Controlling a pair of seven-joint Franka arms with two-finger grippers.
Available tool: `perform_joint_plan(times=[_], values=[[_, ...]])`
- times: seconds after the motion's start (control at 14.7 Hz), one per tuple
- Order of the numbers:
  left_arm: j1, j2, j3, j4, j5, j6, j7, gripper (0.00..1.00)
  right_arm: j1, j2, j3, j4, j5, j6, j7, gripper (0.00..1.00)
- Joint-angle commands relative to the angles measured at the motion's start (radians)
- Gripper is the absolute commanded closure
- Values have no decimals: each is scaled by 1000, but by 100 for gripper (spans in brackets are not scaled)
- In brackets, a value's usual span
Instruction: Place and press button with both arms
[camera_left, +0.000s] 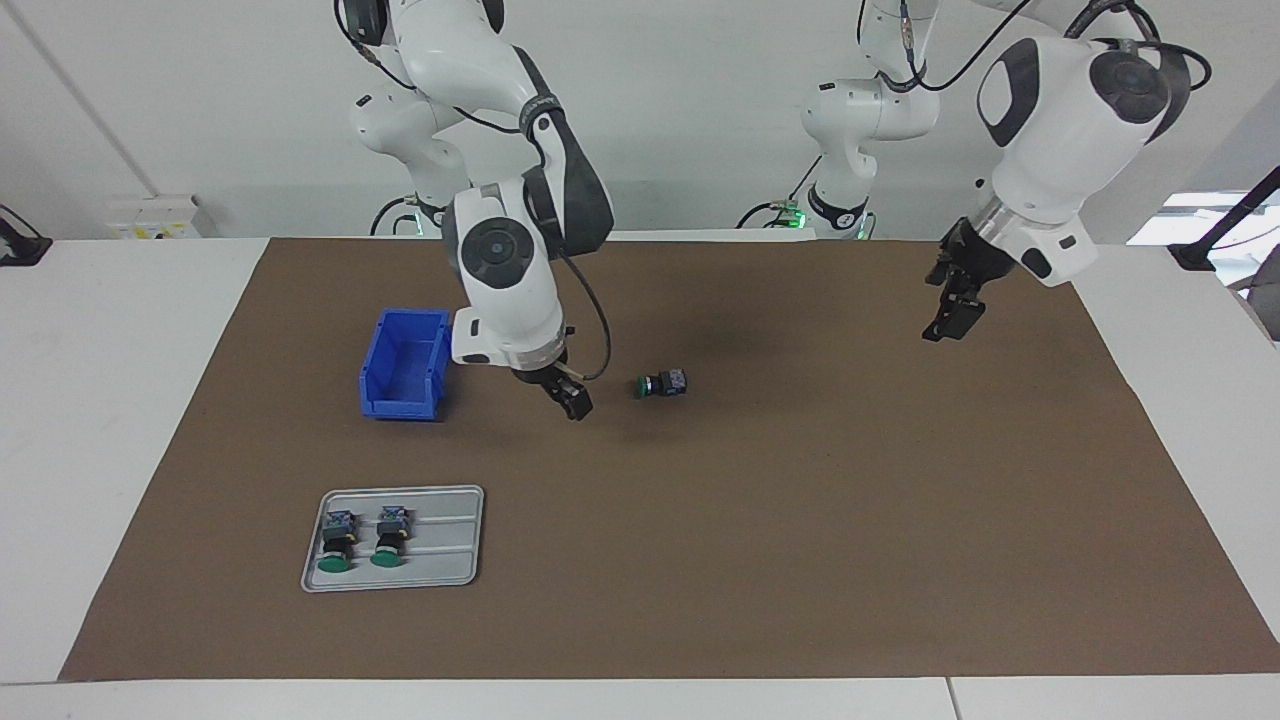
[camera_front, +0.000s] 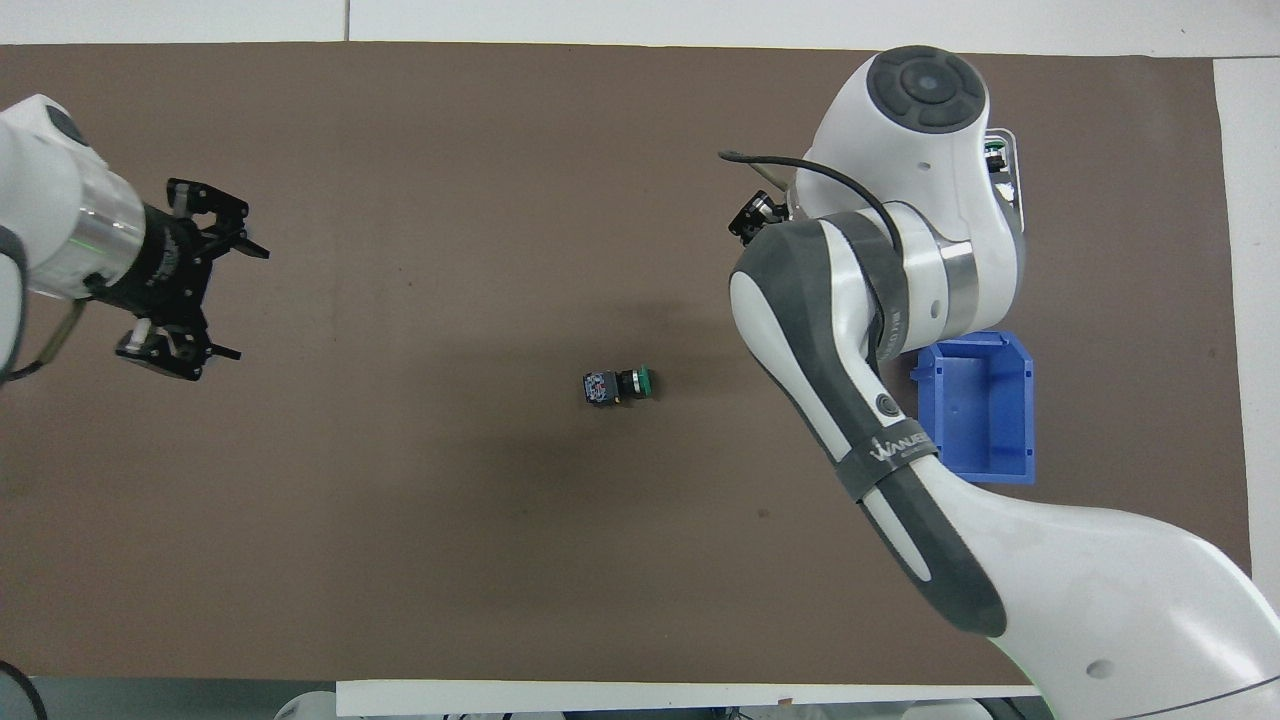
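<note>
Nearest the facing camera, a brown paper-like mat (camera_left: 700, 560) covers most of the white counter (camera_left: 90, 420), with wide strips of the counter showing beyond its left and right edges. Two white jointed arms with dark grey joint caps reach over it. In the overhead view the right arm's bulk hides nearly all of the grey tray (camera_left: 440, 560) and the right hand itself, showing only a sliver of the tray's rim; the facing view shows both.

An open blue plastic bin (camera_left: 405, 365), boxy with one low lip, sits toward the right arm's end. The shallow metal tray with rounded corners lies farther from the robots, near the mat's edge, carrying two green-capped buttons (camera_left: 362, 540) lying side by side.

Left hand (camera_front: 205, 300) hangs over bare mat at the left arm's end, fingers spread wide and holding nothing. Right hand (camera_left: 572, 400) hangs over the mat beside the bin; its jaws are open and empty.

A third button (camera_left: 661, 383) lies on its side near the mat's middle, apart from both hands.
</note>
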Motion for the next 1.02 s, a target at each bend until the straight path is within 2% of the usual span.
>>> perform_joint_plan(times=[0.0, 0.27, 0.55, 0.68, 0.95], values=[[-127, 55, 10, -33, -5, 117, -258, 0, -164, -64, 140, 1, -91, -17, -145, 0], [-304, 139, 10, -102, -5, 316, -583, 0, -392, -130, 298, -1, -143, -55, -355, 0], [-413, 291, 11, -79, -7, 427, -720, 0, -575, -206, 420, -9, -200, -130, -515, 0], [-444, 355, 11, -49, -5, 435, -744, 0, -627, -238, 437, -9, -206, -181, -572, 0], [-497, 392, 11, -44, -7, 527, -817, 0, -711, -302, 467, -15, -220, -245, -676, 0]])
